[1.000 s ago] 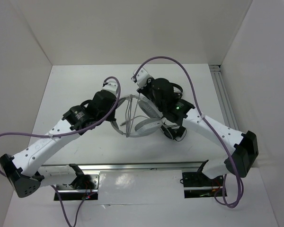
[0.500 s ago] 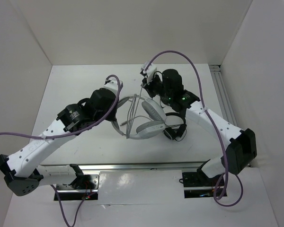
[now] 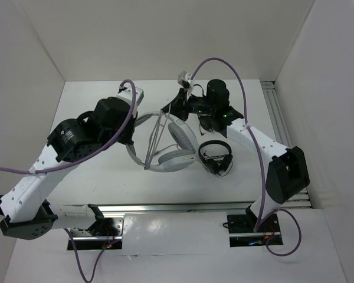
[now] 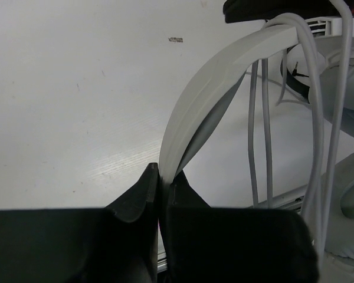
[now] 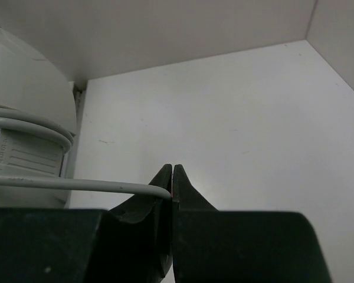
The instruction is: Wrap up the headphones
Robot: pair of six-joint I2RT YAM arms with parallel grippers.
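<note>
Left wrist view showed the left claw [image 4: 160, 175] clamped on the headband of the headphones [image 4: 192, 112], which hung in the air between both arms. Farther back, the right claw [image 5: 172, 177] pinched their thin grey cable [image 5: 76, 184], jaws nearly together.

Small black headphones [image 3: 215, 165] on white table [image 3: 165, 188].

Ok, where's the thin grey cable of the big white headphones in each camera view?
Top: the cable, straight strands in the middle of the picture.
Left wrist: upright strands on the right, beside the headband.
Right wrist: one strand from the left edge into the shut right pincer.
Shared landmark: the white table.
</note>
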